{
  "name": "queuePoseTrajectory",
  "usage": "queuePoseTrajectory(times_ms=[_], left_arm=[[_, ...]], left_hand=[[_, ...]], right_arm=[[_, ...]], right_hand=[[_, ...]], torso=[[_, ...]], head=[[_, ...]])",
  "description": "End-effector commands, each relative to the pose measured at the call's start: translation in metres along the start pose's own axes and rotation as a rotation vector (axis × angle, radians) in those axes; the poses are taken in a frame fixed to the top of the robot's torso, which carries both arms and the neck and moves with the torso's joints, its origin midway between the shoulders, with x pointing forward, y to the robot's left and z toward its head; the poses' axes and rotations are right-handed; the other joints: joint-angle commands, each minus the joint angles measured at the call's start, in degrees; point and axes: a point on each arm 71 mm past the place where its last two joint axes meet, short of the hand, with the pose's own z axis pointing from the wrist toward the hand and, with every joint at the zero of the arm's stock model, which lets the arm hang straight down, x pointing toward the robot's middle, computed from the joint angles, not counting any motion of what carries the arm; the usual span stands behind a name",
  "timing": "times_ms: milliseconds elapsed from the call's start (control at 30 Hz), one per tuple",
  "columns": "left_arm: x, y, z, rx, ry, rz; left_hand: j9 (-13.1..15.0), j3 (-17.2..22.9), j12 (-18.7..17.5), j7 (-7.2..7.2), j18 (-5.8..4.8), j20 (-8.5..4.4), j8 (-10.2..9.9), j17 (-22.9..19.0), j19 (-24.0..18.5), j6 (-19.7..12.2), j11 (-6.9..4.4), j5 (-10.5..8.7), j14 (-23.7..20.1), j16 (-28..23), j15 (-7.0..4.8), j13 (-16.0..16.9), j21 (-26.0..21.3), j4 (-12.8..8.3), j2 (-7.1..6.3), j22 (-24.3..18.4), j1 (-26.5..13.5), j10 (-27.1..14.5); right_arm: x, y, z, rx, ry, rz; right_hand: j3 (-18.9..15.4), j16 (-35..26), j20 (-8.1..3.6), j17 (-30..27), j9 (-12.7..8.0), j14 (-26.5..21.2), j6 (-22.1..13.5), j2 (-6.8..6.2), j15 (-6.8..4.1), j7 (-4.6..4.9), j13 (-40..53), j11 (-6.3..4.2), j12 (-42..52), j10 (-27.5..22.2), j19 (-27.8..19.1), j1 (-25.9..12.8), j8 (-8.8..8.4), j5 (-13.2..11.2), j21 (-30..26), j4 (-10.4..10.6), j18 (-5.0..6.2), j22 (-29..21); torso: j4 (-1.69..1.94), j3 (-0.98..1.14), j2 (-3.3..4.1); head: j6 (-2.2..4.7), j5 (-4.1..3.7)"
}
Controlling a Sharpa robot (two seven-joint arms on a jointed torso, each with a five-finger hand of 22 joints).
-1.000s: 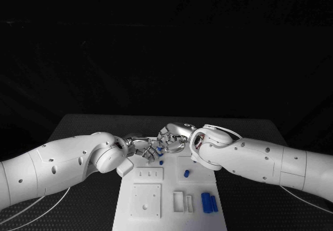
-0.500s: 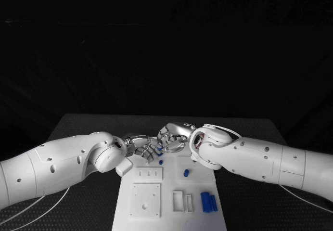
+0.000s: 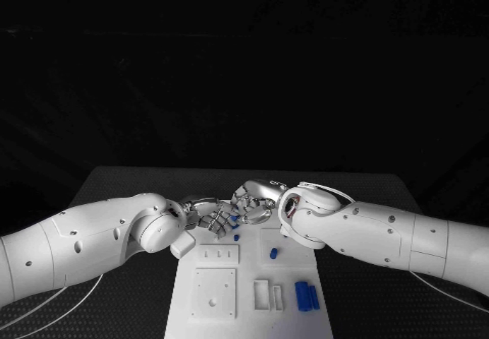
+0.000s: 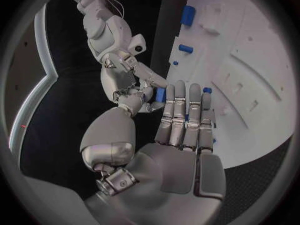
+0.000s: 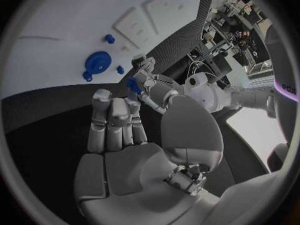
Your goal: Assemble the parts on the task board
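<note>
a dark room surrounds a black table (image 3: 133, 183) with the white task board (image 3: 249, 300) lying along its middle. in the head view both white arms meet over the board's far end: the left hand (image 3: 209, 215) and right hand (image 3: 255, 196) are nearly touching, with a small blue part (image 3: 233, 219) between their fingertips, though from here i cannot tell which hand has it. on the board a short blue peg (image 3: 237, 238) and a blue piece (image 3: 273, 253) stand further in, and a blue pair (image 3: 307, 296) lies near the right edge at the near end; beside it are white slots (image 3: 269, 295), apparently unfilled, so by my judgement the assembly is only partly done. in the left wrist view the left hand (image 4: 181, 130) lies flat with its fingers straight and close together, holding nothing i can see, while the right hand (image 4: 128, 87) across from it pinches the blue part (image 4: 160, 95) at its fingertips; the board (image 4: 250, 60) carries blue pieces (image 4: 187, 15) beyond. in the right wrist view the right hand (image 5: 115, 122) shows its fingers side by side with the blue part (image 5: 133, 85) at their tips, close to the left hand (image 5: 147, 80); a round blue disc (image 5: 98, 62) sits on the board (image 5: 62, 25) with small blue pegs around it. the held part is, i judge, yet to be seated.
</note>
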Motion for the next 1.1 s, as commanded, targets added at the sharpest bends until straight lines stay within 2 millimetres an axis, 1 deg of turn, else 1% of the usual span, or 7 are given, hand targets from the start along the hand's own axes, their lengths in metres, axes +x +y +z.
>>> queuePoseTrajectory(times_ms=[33,167,433,600,700,933,1100], left_arm=[[0.0030,-0.0032,0.0004,0.013,0.017,-0.004],[0.0023,-0.0030,0.0004,0.010,0.010,-0.002],[0.0003,-0.0023,0.0004,0.006,0.002,0.004],[0.0018,-0.0027,0.0008,0.006,0.009,0.006],[0.0027,-0.0030,0.0013,0.005,0.013,0.009],[0.0033,-0.0029,0.0018,0.002,0.016,0.012],[0.0048,-0.0030,0.0020,0.002,0.021,0.015]], left_hand=[[-0.05,0.03,0.41,0.10,-0.87,-0.09,-0.38,-0.24,-0.49,0.52,-0.07,-1.61,-0.14,0.35,-0.25,-0.20,0.31,0.70,-0.97,1.15,0.02,-0.39],[-0.03,0.16,0.50,0.07,-0.87,-0.14,-0.45,-0.32,-0.47,0.60,-0.09,-2.03,-0.11,0.46,-0.28,-0.27,0.35,0.85,-1.00,1.15,0.24,-0.36],[0.01,0.53,0.66,0.08,-0.87,-0.19,-0.66,-0.51,-0.45,0.68,-0.09,-2.81,-0.15,0.65,-0.30,-0.44,0.44,1.01,-0.34,1.15,1.19,-0.41],[0.09,0.83,0.83,0.03,-0.87,-0.20,-0.76,-0.67,-0.51,0.86,-0.12,-2.90,-0.15,0.85,-0.33,-0.58,0.50,0.85,0.69,1.16,2.29,-0.39],[0.14,0.90,0.93,0.01,-0.87,-0.18,-0.80,-0.74,-0.52,0.96,-0.16,-2.86,-0.13,0.97,-0.34,-0.65,0.55,0.59,0.96,1.16,2.97,-0.37],[0.26,0.92,1.20,-0.11,-0.87,-0.24,-0.76,-0.83,-0.28,1.35,-0.28,-3.58,0.11,1.27,-0.46,-0.72,0.75,0.46,1.34,1.17,4.00,-0.12],[0.32,0.81,1.33,-0.18,-0.87,-0.33,-0.82,-0.94,-0.13,1.53,-0.35,-4.12,0.23,1.46,-0.55,-0.83,0.86,0.29,1.12,1.14,4.69,-0.03]], right_arm=[[0.0026,0.0023,0.0001,-0.011,0.016,-0.002],[0.0027,0.0025,-0.0001,-0.013,0.018,-0.001],[0.0036,0.0033,-0.0008,-0.015,0.023,0.007],[0.0036,0.0034,-0.0007,-0.015,0.022,0.007],[0.0037,0.0039,-0.0007,-0.016,0.022,0.008],[0.0040,0.0043,-0.0006,-0.015,0.022,0.009],[0.0041,0.0040,-0.0007,-0.014,0.024,0.008]], right_hand=[[0.40,0.01,-0.46,0.09,0.51,-0.27,5.89,0.38,-0.15,2.34,-0.07,-0.20,0.27,0.34,0.13,-0.15,0.29,0.00,0.35,-0.10,0.78,0.55],[0.41,0.00,-0.46,0.09,0.51,-0.26,5.89,0.38,-0.15,2.34,-0.07,-0.20,0.26,0.34,0.14,-0.16,0.28,0.00,0.35,-0.11,0.78,0.54],[0.44,0.00,-0.46,0.09,0.53,-0.26,5.90,0.41,-0.15,2.34,-0.08,-0.20,0.25,0.35,0.15,-0.19,0.26,0.00,0.35,-0.14,0.78,0.54],[0.45,-0.01,-0.46,0.08,0.53,-0.26,5.90,0.41,-0.15,2.34,-0.08,-0.20,0.25,0.35,0.15,-0.21,0.25,0.01,0.34,-0.17,0.78,0.54],[0.46,-0.01,-0.46,0.08,0.54,-0.26,5.90,0.42,-0.15,2.34,-0.08,-0.20,0.25,0.35,0.16,-0.23,0.25,0.01,0.34,-0.18,0.78,0.54],[0.48,-0.02,-0.46,0.08,0.54,-0.25,5.91,0.45,-0.15,2.34,-0.08,-0.20,0.24,0.35,0.16,-0.24,0.24,0.02,0.34,-0.18,0.78,0.54],[0.49,-0.02,-0.46,0.08,0.55,-0.25,5.91,0.46,-0.15,2.34,-0.08,-0.20,0.24,0.36,0.17,-0.25,0.23,0.02,0.34,-0.20,0.78,0.54]], torso=[[0.03,0.00,0.01],[0.00,0.01,-0.02],[0.00,0.03,-0.01],[-0.02,0.02,-0.01],[0.01,0.00,0.00],[-0.03,0.02,0.00],[0.01,0.03,0.00]], head=[[-0.04,0.02],[-0.09,0.02],[-0.11,0.06],[-0.09,0.06],[-0.15,0.06],[-0.19,0.04],[-0.18,-0.03]])
